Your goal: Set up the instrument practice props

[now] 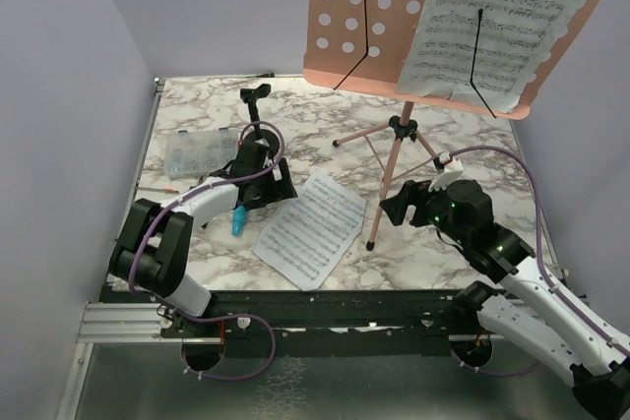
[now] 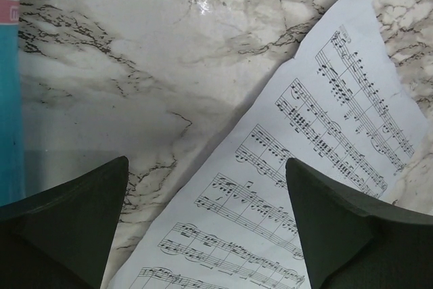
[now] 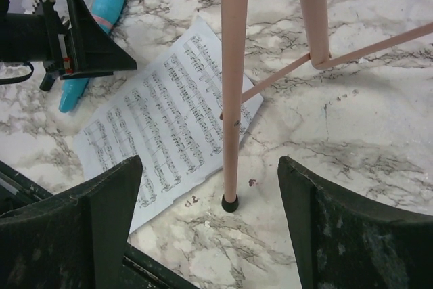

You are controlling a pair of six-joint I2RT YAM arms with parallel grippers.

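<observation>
The pink music stand (image 1: 389,27) stands at the back right on tripod legs (image 3: 230,86), with one white sheet-music page (image 1: 502,17) on its hole-punched panel. A second sheet-music page (image 1: 311,228) lies flat on the marble table and also shows in both wrist views (image 2: 318,167) (image 3: 159,120). The blue toy microphone (image 1: 238,220) lies on the table left of that page. The black mic stand (image 1: 258,110) stands behind it. My left gripper (image 2: 206,181) is open and empty above the page's left edge. My right gripper (image 3: 210,187) is open and empty near the stand's front leg.
A clear plastic compartment box (image 1: 200,151) sits at the back left. Grey walls close in the left, right and back sides. The table's front edge carries a black rail (image 1: 335,307) with the arm bases.
</observation>
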